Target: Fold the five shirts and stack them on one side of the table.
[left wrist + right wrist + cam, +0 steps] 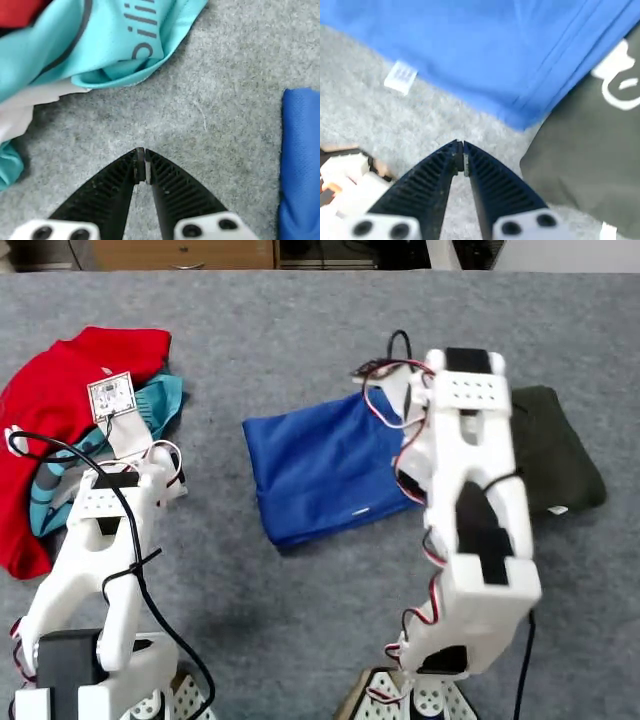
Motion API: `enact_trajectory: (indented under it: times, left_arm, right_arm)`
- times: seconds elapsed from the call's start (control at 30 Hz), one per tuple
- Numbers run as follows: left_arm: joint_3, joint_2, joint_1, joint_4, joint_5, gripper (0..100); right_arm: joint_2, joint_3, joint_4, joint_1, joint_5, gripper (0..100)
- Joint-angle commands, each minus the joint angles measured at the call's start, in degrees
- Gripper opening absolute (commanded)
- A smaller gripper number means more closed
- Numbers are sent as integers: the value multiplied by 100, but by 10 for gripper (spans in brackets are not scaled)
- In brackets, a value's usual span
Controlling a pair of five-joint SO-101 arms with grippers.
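left gripper (140,166): jaws closed, tips pressed together, nothing between them. it hangs over bare grey table (225,100), just beside the heap of unfolded garments. right gripper (460,156): jaws likewise closed tip to tip and empty. it hangs over the grey surface, close to the spot where two folded shirts meet.

shirt positions:

- blue shirt (320,465): folded into a rough rectangle, lying flat near the middle of the table. a small white label (401,77) sits on the cloth at its near edge.
- dark shirt (560,455): folded, lying on the right side of the table, partly hidden by the right arm in the high view. it carries a white print. in the right wrist view its edge meets a corner of the blue shirt; which of the two lies on top cannot be determined.
- red shirt (60,400): unfolded and crumpled, at the left edge of the table.
- teal shirt (160,400): unfolded, bunched against the red shirt, with the left arm's wrist above it in the high view.
- white cloth (20,107): a loose fold showing under the teal shirt, in the same heap.

the heap and the blue shirt lie well apart, with open grey surface between them.
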Motion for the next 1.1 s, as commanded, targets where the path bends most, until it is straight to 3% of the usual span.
enact_trajectory:
  times: [0.0,0.5,0.87,1.07]
  left_arm:
    - [-18,-31,35,-88,-18,18]
    - [-9,-40,35,-88,-9,18]
    - [-9,-40,35,-88,-18,18]
    - [-9,-40,35,-88,-9,18]
  right_arm:
    - [-673,136,-70,321,79,5]
    - [-365,-646,-501,-796,-1116,5]
    - [840,-259,-835,479,-923,5]
    - [1200,-295,-1389,514,-756,5]
